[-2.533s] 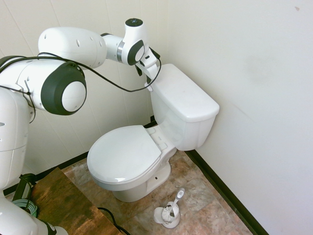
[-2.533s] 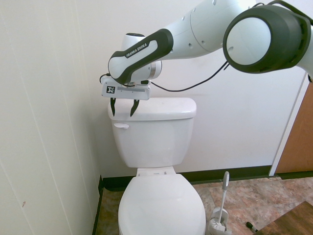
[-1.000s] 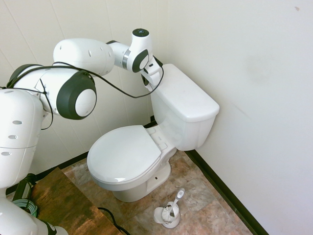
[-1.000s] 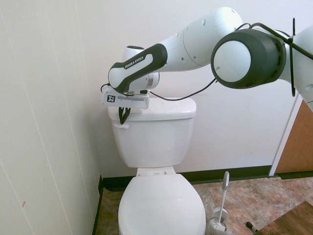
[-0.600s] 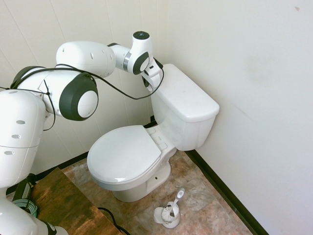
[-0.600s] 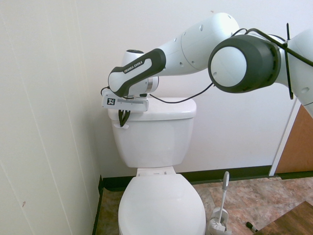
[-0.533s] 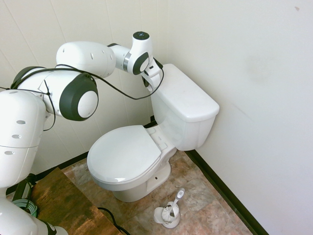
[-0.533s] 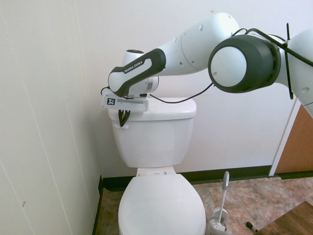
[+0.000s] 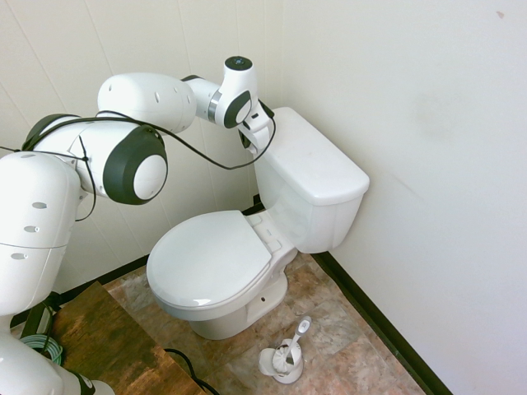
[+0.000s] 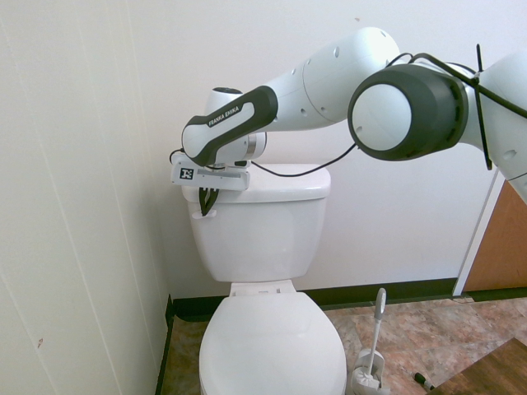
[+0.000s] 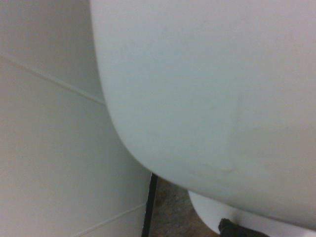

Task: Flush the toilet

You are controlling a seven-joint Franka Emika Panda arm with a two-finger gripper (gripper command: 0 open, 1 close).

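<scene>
- The Franka two-finger gripper (image 10: 205,215), fingers pressed together and nothing seen between them, pointed down at the front corner of the toilet tank.
- At its fingertips sat the white flush lever (image 10: 210,214), partly hidden; whether they touched could not be told.
- The lever looked light, smooth and likely to give under a modest push; its free end appeared the place to press, with no grip needed, though closed tips might slip off.
- Just behind the fingers stood the ceramic toilet tank (image 10: 259,239), seemingly heavy, rigid, slick and chippable, its lid (image 10: 284,185) on and its contents hidden.
- Below the gripper was the rest of the toilet, the oval seat lid (image 10: 273,350) down over the bowl, concealing whatever lay inside.
- Farther out, on the floor, a white holder (image 9: 287,370) contained an upright toilet brush (image 9: 301,329).
</scene>
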